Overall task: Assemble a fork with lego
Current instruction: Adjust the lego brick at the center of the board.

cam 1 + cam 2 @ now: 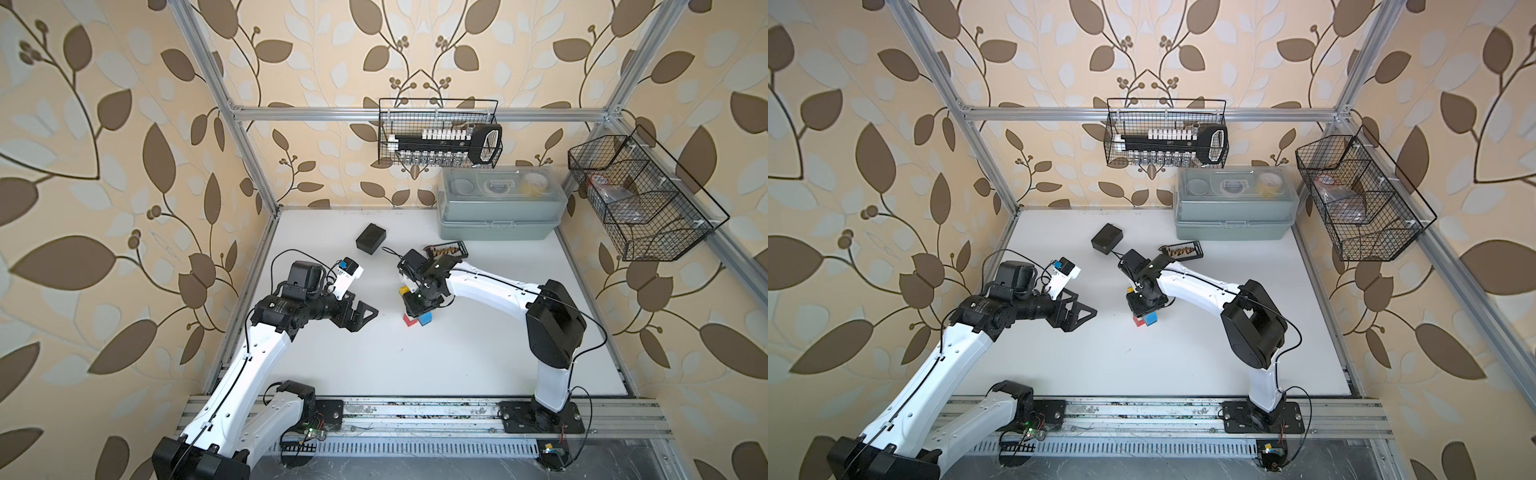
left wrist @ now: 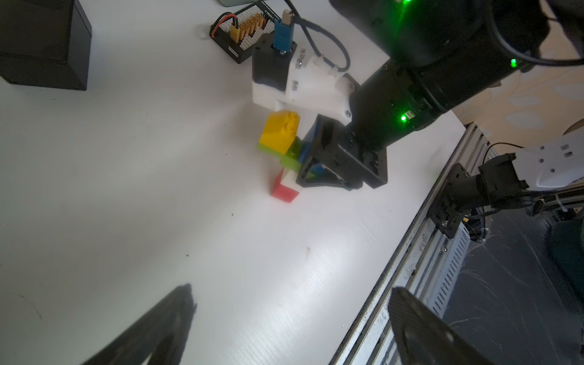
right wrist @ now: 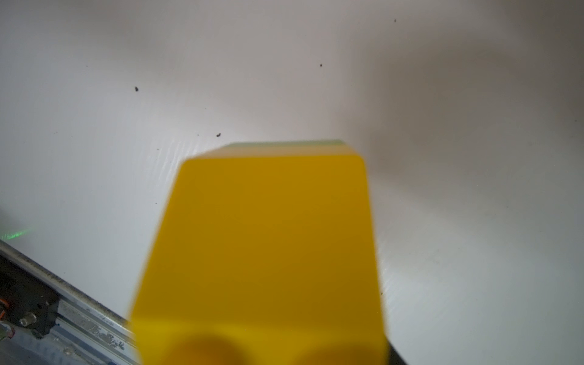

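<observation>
The fork (image 2: 279, 134) is held between the right jaws, a little above the bench, while the left jaws stand released well apart; risk: twisting at the blue prong end could pry bricks loose or skid the unsupported assembly.

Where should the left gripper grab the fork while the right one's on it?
Probably the red-and-white stem: it juts out clear of the right gripper, which crowds everything past the yellow prong. Bring the open left gripper in from its own side, jaws across the stem's flat faces.
</observation>
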Robot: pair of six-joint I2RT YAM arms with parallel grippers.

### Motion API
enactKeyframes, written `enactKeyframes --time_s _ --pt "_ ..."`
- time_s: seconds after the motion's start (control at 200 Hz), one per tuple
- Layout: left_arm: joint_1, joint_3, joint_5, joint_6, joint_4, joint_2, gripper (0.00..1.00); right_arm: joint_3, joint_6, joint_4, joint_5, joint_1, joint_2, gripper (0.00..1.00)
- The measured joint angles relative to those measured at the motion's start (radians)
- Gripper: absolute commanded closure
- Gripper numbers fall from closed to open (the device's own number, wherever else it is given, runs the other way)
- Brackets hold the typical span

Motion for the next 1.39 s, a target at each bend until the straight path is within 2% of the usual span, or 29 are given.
enactKeyframes --time_s 0.64,0.91,1.395 --pt "0.000 0.006 0.000 -0.005 -0.004 0.064 0.01 -0.211 0.082 0.223 -0.163 -0.123 -0.115 0.59" --pt "0.000 0.034 0.002 -0.023 -0.009 0.103 0.01 -0.357 0.135 0.369 -0.270 -0.201 -0.176 0.54" --pt "0.000 0.074 0.003 -0.051 -0.008 0.156 0.01 -0.518 0.201 0.592 -0.452 -0.297 -0.181 0.43"
